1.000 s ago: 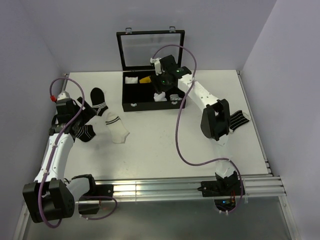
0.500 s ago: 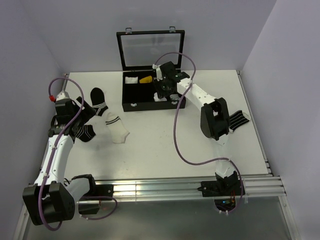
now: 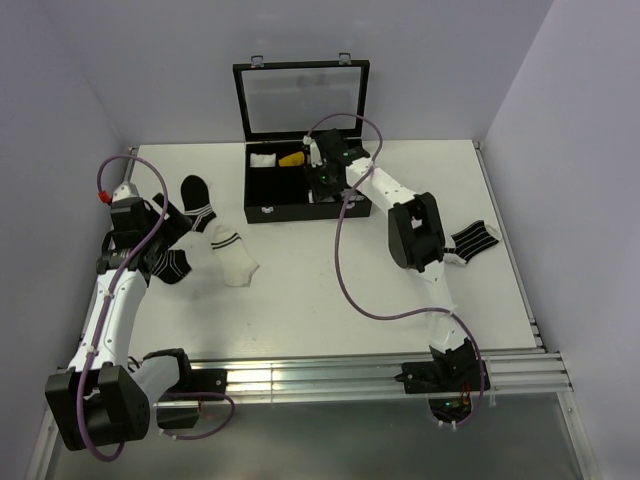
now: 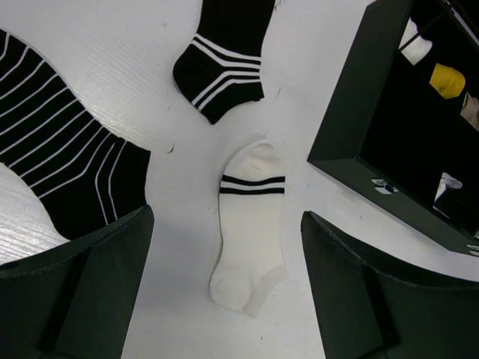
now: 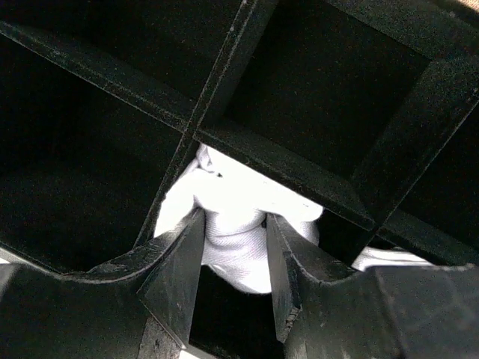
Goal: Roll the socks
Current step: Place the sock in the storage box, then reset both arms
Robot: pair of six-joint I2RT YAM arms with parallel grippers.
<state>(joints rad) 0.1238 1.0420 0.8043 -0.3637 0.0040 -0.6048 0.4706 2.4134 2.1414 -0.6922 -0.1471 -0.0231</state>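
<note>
My right gripper [image 3: 323,186] reaches into the black box [image 3: 256,206]. In the right wrist view its jaws [image 5: 233,217] are shut on a white rolled sock bundle [image 5: 238,250] that sits against a divider in a compartment. A black sock with thin white lengthwise lines [image 3: 474,240] lies flat at the right, beside the right arm's elbow. My left gripper [image 3: 166,250] is open and empty, hovering at the left; in its wrist view the jaws [image 4: 227,218] straddle a cream sock with dark cuff bands [image 4: 251,224] from above.
Two black socks with white stripes lie at the left [image 3: 198,200] [image 3: 172,265]. The cream sock [image 3: 233,256] lies beside them. The box lid [image 3: 300,95] stands open; a small white bundle [image 3: 263,159] and a yellow item [image 3: 292,158] sit in its rear compartments.
The right gripper moved down into a box compartment with the white bundle. Its elbow swung left, uncovering more of the lined sock. The left arm has not moved.
</note>
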